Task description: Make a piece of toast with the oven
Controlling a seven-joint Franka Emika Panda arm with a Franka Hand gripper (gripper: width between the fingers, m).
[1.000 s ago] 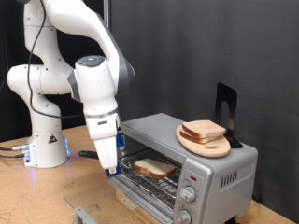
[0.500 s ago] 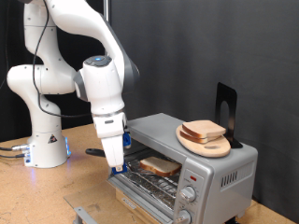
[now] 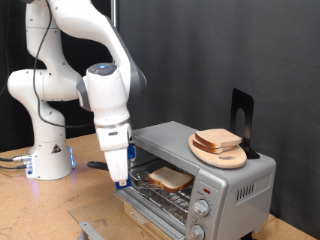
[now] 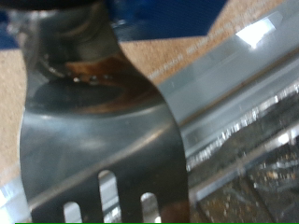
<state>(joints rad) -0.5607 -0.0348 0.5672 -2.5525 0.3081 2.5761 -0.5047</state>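
Black backdrop behind, the gripper (image 3: 119,168) clamps a slotted spatula (image 4: 98,121) beside the open oven (image 3: 200,180), whose rack bears the piece of toast (image 3: 169,178); a careless sweep might snag the rack

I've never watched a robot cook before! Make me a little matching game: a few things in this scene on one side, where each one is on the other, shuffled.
Things:
1. piece of toast
2. round wooden board
3. end effector
4. black stand

Places:
A. on the oven roof, carrying stacked bread slices
B. on the wire rack inside the open oven
C. upright at the far back of the oven roof
D. just outside the oven opening, on the exterior view's left

Pairs: 1-B, 2-A, 3-D, 4-C
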